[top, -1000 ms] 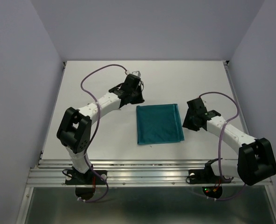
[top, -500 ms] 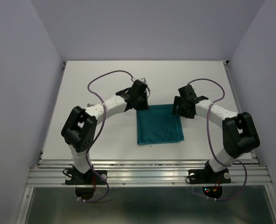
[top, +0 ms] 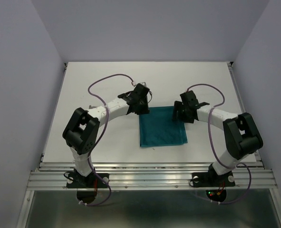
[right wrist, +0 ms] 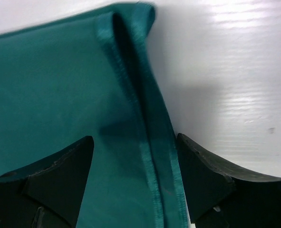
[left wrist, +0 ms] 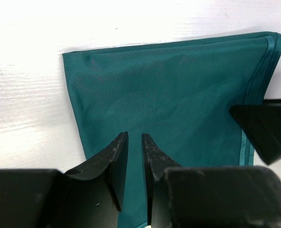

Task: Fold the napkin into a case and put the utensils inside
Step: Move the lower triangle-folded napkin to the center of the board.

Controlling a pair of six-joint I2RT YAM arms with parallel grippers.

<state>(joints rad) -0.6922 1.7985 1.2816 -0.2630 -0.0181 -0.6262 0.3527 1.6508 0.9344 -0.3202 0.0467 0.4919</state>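
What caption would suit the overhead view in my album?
Robot's left hand and right hand poised at the far corners of a teal napkin on a white table.

The left gripper blocks the napkin at its far-left corner. The right gripper straddles the far-right hem (jaws spread wide). A gap remains between them, and the table lies open along the near edge.

The napkin — teal cloth, faint sheen, stitched hem; table — white, glossy, faintly grained.
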